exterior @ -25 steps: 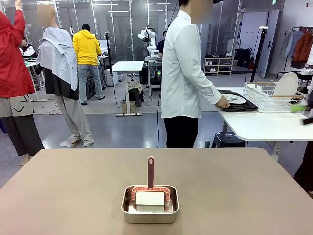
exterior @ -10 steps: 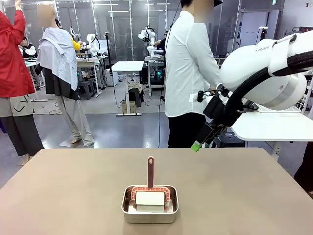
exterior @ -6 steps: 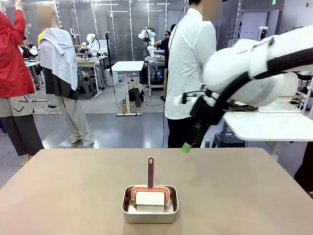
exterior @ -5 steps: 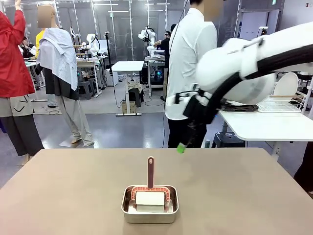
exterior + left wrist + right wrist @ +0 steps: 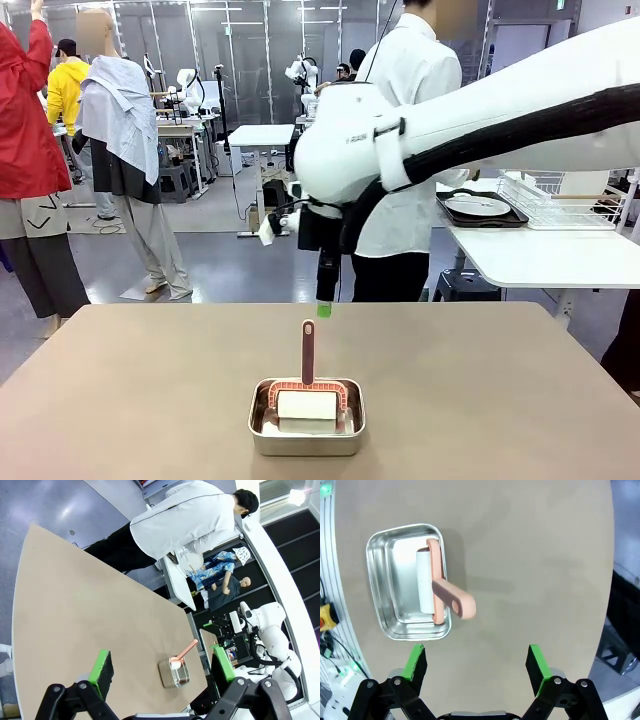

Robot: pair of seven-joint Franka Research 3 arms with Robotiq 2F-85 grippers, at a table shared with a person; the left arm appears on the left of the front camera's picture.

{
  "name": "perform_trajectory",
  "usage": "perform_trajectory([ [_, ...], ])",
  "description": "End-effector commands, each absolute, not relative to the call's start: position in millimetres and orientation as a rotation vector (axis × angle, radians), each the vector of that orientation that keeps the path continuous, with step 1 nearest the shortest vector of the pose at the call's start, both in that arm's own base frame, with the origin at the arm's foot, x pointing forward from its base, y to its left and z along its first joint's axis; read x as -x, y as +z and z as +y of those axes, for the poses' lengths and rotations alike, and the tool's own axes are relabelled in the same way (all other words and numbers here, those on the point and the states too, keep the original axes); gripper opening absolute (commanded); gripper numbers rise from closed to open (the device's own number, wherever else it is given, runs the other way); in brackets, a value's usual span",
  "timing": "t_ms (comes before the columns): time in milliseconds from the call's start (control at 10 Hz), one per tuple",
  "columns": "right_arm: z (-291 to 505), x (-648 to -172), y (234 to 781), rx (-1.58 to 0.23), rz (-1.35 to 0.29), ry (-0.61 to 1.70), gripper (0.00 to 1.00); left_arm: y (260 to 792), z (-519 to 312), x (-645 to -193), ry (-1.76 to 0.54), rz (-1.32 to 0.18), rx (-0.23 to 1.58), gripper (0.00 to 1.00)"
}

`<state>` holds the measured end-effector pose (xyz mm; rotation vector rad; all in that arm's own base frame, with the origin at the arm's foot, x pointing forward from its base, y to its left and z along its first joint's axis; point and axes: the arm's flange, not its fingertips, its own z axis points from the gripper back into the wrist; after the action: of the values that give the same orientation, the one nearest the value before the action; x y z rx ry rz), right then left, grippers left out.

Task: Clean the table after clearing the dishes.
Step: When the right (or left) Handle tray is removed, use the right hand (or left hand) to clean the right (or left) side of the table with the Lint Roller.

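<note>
My right gripper [image 5: 324, 309] hangs released over the counter [image 5: 500, 400], just behind the steel pan [image 5: 306, 441] holding the roller [image 5: 308, 352]. My left gripper [image 5: 162, 665] is released too. The dishes [image 5: 478, 206] sit far right on the white side counter [image 5: 540, 262].

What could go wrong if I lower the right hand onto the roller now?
1. The right hand is open, but the upright roller handle sits slightly off the middle of its gap; a finger may knock it over.
2. The steel pan seems loose on the table; a bump could slide it.
3. The person stands just beyond the table's far side, behind the arm; retract carefully.
</note>
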<state>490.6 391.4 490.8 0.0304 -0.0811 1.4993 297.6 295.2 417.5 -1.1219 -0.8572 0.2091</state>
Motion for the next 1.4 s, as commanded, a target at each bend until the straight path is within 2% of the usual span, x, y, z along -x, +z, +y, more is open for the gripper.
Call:
perform_trajectory([
  [0,418.1,-502.7,482.8,-0.011,-0.011,1.575,1.00,417.8,293.8,-294.0,0.198,-0.881,1.134,1.00],
  [1300,427.5,-498.3,411.2,-0.128,0.111,1.531,1.00,417.8,293.8,-294.0,0.198,-0.881,1.134,1.00],
])
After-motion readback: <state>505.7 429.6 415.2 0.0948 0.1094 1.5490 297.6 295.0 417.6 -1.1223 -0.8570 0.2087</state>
